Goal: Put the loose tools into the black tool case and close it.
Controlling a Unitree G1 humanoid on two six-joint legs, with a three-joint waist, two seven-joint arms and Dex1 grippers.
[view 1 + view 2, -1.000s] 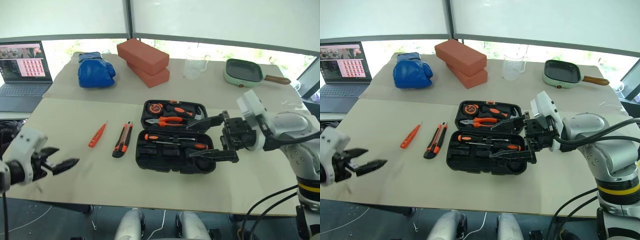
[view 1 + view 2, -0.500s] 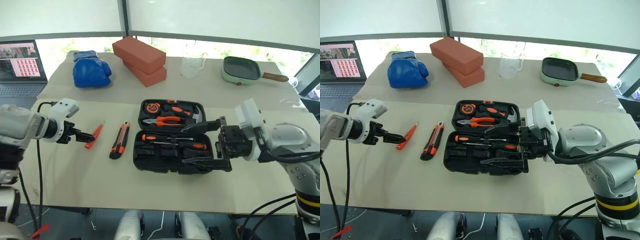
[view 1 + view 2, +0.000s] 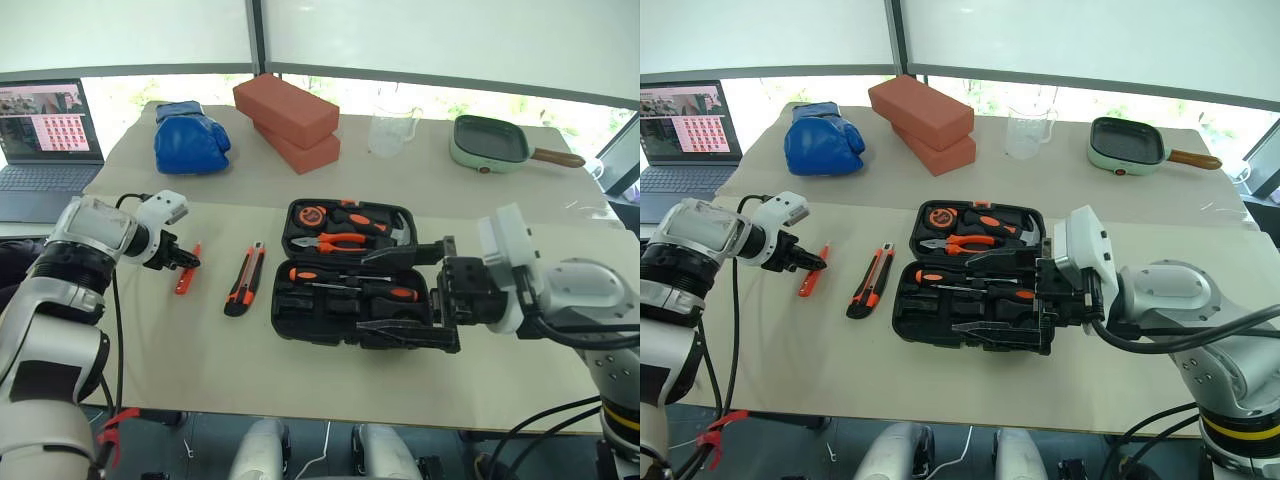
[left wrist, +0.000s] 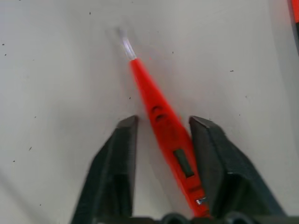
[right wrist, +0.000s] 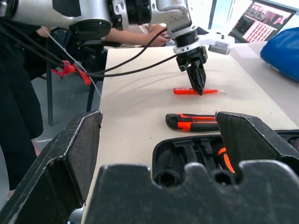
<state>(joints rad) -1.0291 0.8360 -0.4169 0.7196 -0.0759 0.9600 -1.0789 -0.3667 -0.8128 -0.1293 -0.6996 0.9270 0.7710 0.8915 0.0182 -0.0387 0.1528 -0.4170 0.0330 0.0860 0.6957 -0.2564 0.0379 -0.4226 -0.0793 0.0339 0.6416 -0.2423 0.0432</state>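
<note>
Head views: the left gripper (image 3: 186,262) points down at the slim all-orange screwdriver (image 3: 187,270), which lies on the tabletop (image 3: 200,350) left of the black-and-orange utility knife (image 3: 245,279). The black tool case (image 3: 345,272) lies open to the knife's right, with two black-and-orange-handled screwdrivers (image 3: 355,283) in its near half. The right gripper (image 3: 405,295) hovers at the case's right side, its jaws spread wide and holding nothing.

Left wrist view: the two black fingers (image 4: 114,172) straddle the orange screwdriver's handle; one touches it, the other stands slightly apart, so the grip is not closed.

Right wrist view: the right gripper's fingers (image 5: 74,158) stand far apart, framing the case, knife and left gripper.
</note>
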